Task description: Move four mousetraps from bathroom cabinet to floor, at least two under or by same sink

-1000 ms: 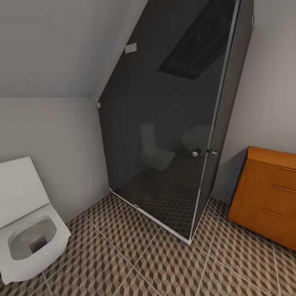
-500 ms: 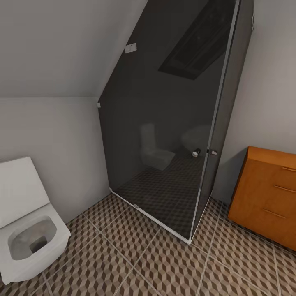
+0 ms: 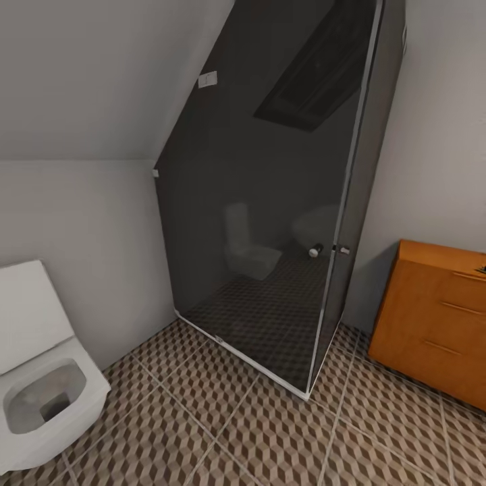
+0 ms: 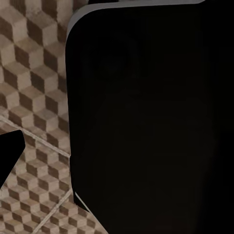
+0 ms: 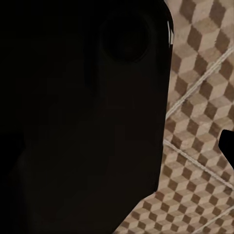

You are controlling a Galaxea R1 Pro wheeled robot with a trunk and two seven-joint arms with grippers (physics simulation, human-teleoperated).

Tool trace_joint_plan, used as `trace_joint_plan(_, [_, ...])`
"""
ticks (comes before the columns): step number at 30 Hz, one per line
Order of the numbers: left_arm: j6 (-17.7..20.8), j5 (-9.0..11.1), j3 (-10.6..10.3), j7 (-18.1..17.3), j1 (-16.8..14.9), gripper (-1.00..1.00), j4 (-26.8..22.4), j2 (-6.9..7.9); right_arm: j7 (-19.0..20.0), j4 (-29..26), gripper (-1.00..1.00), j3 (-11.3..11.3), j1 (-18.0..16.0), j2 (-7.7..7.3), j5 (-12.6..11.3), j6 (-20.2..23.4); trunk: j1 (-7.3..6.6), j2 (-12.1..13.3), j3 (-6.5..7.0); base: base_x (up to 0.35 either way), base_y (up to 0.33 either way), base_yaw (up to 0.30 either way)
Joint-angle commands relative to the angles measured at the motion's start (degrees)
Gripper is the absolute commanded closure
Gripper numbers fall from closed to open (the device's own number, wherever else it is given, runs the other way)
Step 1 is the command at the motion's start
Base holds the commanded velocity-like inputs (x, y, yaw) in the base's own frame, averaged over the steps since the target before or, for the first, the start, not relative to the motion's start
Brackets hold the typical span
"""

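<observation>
The orange-brown wooden cabinet (image 3: 432, 317) stands against the wall at the right edge of the head view, with bar handles on its drawer fronts. A small dark thing lies on its top at the picture's edge, too cut off to name. The cube-patterned bathroom floor (image 3: 223, 418) spreads across the foreground. The mousetraps and the sink are out of view. In the left wrist view a black tip (image 4: 7, 156) pokes in over the tiles (image 4: 29, 73), and a like tip (image 5: 228, 146) shows in the right wrist view; whether either gripper is open or shut is hidden.
A white square-bowled toilet (image 3: 40, 378) stands at the lower left. A dark glass shower enclosure (image 3: 270, 223) takes up the corner between toilet and cabinet. A large black part of the robot (image 4: 146, 117) (image 5: 83, 117) blocks much of both wrist views.
The whole head picture has shifted a little left and the cabinet shows slightly more, so the camera has turned right. Nothing in the room has moved.
</observation>
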Motion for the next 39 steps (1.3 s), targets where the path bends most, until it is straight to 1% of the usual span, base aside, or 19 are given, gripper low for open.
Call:
trace_joint_plan(1, [-0.06,0.04,0.06,-0.02,-0.01,-1.00,-0.01,0.00,-0.01,0.01,-1.00,0.02,-0.02,0.00,0.06,-0.02,0.00,-0.02,-0.02,0.000,0.000,-0.191])
trace_joint_plan(17, [-0.05,-0.01,-0.14,-0.06,-0.01,-1.00,-0.01,-0.11,-0.02,0.00,-1.00,-0.05,-0.02,0.03,0.05,-0.03,0.00,-0.02,0.42,0.000,0.000,-0.218])
trace_joint_plan(32, [-0.05,-0.08,-0.58,-0.03,-0.01,-1.00,-0.05,0.15,-0.02,0.01,-1.00,-0.06,-0.02,0.02,-0.06,-0.11,0.00,-0.02,0.84,0.000,0.000,-0.229])
trace_joint_plan(39, [-0.05,-0.13,-0.61,-0.03,-0.01,-1.00,-0.03,0.14,-0.02,0.01,-1.00,-0.07,-0.02,0.02,-0.23,-1.05,0.00,-0.02,1.04,0.000,0.000,-0.230])
